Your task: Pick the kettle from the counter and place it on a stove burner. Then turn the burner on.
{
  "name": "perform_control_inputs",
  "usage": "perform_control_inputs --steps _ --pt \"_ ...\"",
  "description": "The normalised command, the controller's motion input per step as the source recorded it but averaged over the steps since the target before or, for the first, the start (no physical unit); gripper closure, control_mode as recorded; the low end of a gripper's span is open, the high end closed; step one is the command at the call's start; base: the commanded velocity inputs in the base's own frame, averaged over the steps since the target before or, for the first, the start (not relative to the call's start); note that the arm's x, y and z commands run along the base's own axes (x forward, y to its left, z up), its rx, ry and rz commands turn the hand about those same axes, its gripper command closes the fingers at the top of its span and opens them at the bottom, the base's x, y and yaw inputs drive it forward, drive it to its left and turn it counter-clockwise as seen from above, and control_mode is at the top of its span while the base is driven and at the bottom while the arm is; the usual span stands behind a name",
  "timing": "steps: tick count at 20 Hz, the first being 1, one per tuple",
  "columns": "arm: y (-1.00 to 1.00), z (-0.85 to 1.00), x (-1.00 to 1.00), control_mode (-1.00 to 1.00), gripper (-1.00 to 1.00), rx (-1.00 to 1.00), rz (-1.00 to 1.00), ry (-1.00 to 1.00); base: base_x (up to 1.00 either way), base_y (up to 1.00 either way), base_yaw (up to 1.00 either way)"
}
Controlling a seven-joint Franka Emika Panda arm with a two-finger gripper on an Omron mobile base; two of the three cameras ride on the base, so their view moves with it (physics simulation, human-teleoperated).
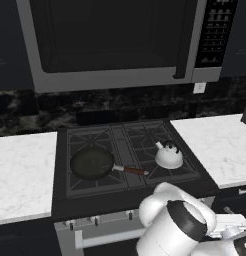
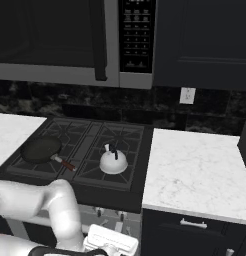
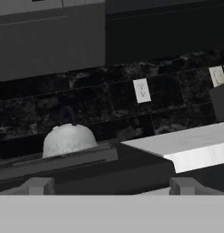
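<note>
Kettle sits on the front right stove burner of the dark cooktop, upright on the black cast-iron grate, its thin black arched handle standing above the silver-white dome. In the right base view the same kettle rests on the grate nearest the white marble-look counter, whose bare top runs off to the right of the stove. A second stretch of counter lies to the left of the cooktop.

On the front left burner rests a black frying pan, its reddish-brown handle pointing right toward the kettle, the tip near it but not touching. A stainless microwave hangs above the stove, its control panel on the right side, and a white wall outlet is set in the dark stone backsplash over the right counter.

The gripper is low in front of the stove, below the level of the cooktop's edge; the hand view looks up across that edge at the kettle and the backsplash behind it. Its two fingertips stand spread as wide as they go, with nothing between them, well apart from the kettle. The arm's white elbow bulks in front of the row of stove knobs.
</note>
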Motion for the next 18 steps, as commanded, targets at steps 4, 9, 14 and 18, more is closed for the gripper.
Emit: perform_control_inputs --steps 4,9,14,18 --pt "-0.03 -0.05 0.05 -1.00 -1.00 0.08 -0.01 -0.06 0.00 0.00 0.00" --pt "0.00 -0.26 0.05 -1.00 -1.00 0.00 0.00 0.00 0.00 0.00 0.00" --pt "0.00 -0.41 0.07 -1.00 -1.00 0.00 0.00 0.00 0.00 0.00 0.00" --pt "-0.09 -0.28 0.04 -1.00 -1.00 -0.02 0.00 0.00 0.00 0.00 0.00"
